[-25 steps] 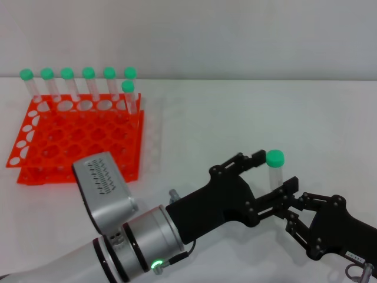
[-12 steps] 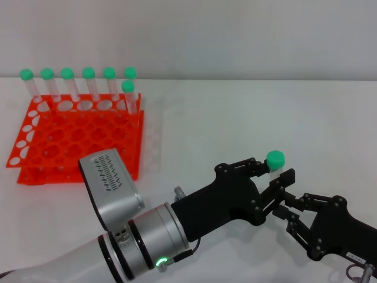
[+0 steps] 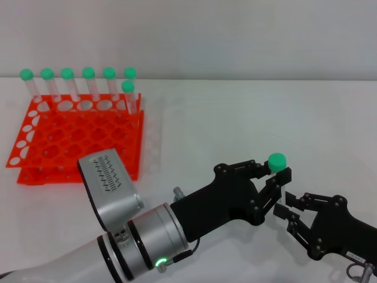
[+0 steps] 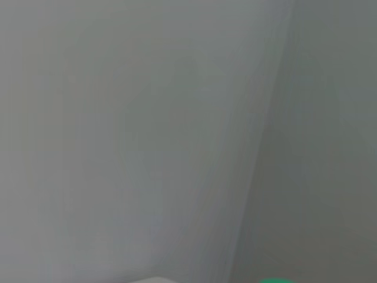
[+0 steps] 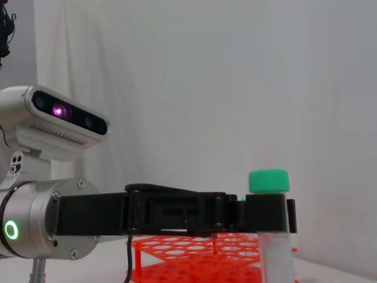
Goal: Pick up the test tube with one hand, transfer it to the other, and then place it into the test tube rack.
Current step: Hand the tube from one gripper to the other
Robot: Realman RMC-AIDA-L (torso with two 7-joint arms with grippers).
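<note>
The test tube (image 3: 276,160) stands upright in the air at the lower right of the head view, only its green cap showing above black fingers. My left gripper (image 3: 274,173), on the silver arm with the green light, is shut on it just under the cap. The right wrist view shows that same left gripper (image 5: 268,212) gripping the tube (image 5: 275,259) below its cap. My right gripper (image 3: 287,204) sits just below and to the right, fingers shut on the tube. The orange-red test tube rack (image 3: 76,138) lies at the far left.
Several green-capped tubes (image 3: 88,82) stand in the rack's back row, and one more (image 3: 128,97) stands a row nearer at its right end. White tabletop lies between the rack and the grippers. The left wrist view shows mostly grey, with a sliver of the green cap at the bottom.
My left gripper has shut around the tube below its cap. My right gripper's fingers are still shut on it and have not moved.
</note>
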